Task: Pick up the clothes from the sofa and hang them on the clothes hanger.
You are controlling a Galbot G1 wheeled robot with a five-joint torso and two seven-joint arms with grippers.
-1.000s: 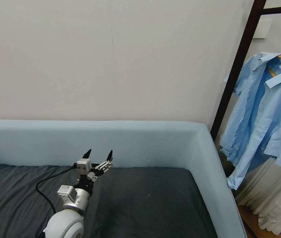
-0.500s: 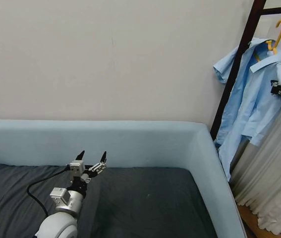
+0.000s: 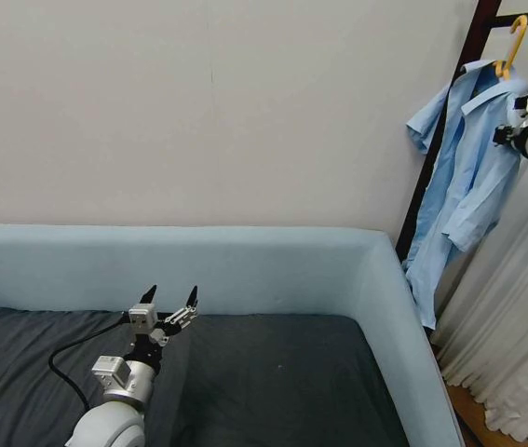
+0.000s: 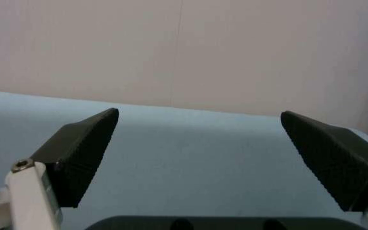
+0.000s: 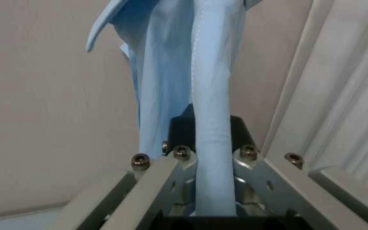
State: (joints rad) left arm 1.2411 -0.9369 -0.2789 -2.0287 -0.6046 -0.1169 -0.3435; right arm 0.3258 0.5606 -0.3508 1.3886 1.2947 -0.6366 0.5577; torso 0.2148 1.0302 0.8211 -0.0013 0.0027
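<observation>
A light blue shirt [image 3: 464, 163] hangs from a yellow hanger [image 3: 512, 42] at the upper right, against the dark frame of the clothes rack [image 3: 436, 158]. My right gripper [image 3: 515, 126] is raised beside it and is shut on the shirt's front; in the right wrist view the blue cloth [image 5: 210, 143] runs down between its fingers. Low on the left, my left gripper [image 3: 170, 300] stands open over the dark sofa seat [image 3: 273, 382], its black fingertips [image 4: 82, 153] spread with nothing between them.
The sofa has a pale blue backrest [image 3: 180, 270] and a right arm [image 3: 403, 345]. A plain wall rises behind it. White curtains [image 3: 515, 326] hang at the right, past the rack, with wooden floor below them.
The shirt and hanger have gone up and leftward toward the rack's post, carried by my right gripper. My left arm has drifted slightly left and down.
</observation>
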